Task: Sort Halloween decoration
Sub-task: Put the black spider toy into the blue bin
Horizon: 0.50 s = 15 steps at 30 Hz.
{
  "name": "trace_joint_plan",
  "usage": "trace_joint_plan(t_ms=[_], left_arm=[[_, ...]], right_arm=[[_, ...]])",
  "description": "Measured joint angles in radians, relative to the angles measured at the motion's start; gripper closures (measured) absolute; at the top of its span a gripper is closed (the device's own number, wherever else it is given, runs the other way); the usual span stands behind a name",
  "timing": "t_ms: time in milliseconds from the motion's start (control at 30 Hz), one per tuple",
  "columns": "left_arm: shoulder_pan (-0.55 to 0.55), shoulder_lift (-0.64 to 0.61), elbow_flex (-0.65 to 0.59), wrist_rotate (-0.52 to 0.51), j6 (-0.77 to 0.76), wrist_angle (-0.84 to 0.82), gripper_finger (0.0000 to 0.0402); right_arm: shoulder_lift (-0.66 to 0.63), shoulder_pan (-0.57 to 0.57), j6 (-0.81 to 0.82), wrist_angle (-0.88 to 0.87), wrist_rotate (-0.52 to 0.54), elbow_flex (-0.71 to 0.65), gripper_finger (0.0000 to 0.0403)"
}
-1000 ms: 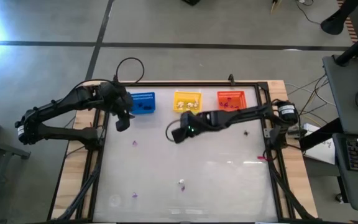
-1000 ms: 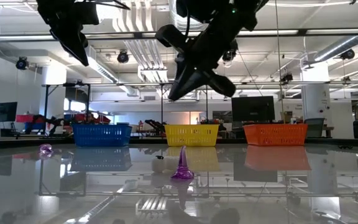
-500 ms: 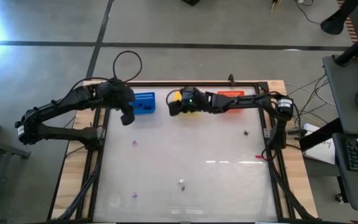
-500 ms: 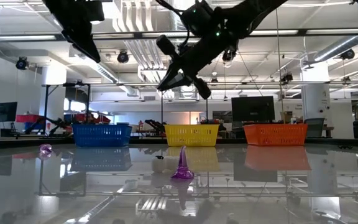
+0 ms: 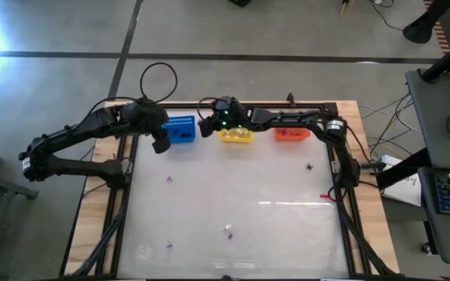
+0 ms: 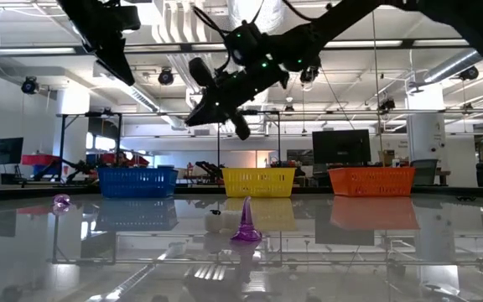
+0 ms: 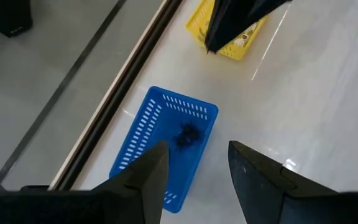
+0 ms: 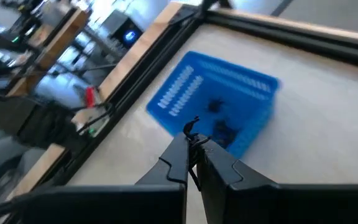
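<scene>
My right gripper (image 5: 206,125) hangs in the air above the table's far edge, between the blue mesh basket (image 5: 180,129) and the yellow mesh basket (image 5: 236,134), its fingers pressed together on a tiny black trinket (image 8: 193,126) whose thin legs poke out past the tips. In the right wrist view the blue basket lies just ahead of those tips, with dark trinkets (image 8: 222,127) already resting inside it. My left gripper (image 5: 160,146) hovers at the near left corner of the same blue basket, fingers partly open with nothing between them. An orange-red mesh basket (image 5: 291,130) completes the row along the far edge, to the right of the yellow one, which holds pale pieces. On the open glossy white table (image 5: 272,234) the rest of the decoration is scattered well apart: a small purple cone (image 6: 246,222) and a white piece (image 5: 227,229) near the front edge, another purple bit (image 5: 169,179) toward the left side, a dark one (image 5: 308,165) toward the right
</scene>
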Motion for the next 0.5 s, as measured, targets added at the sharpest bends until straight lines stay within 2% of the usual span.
trace_joint_plan(t_ms=[333,500], left_arm=[[0.000,0.000,0.000,-0.001,-0.054,-0.016,0.0251],[0.000,0.000,0.000,-0.001,-0.077,-0.020,0.0251]], right_arm=[[0.174,-0.034,-0.104,-0.108,-0.223,0.252,0.0394],[0.255,-0.034,-0.203,-0.229,-0.238,0.395,0.0394]])
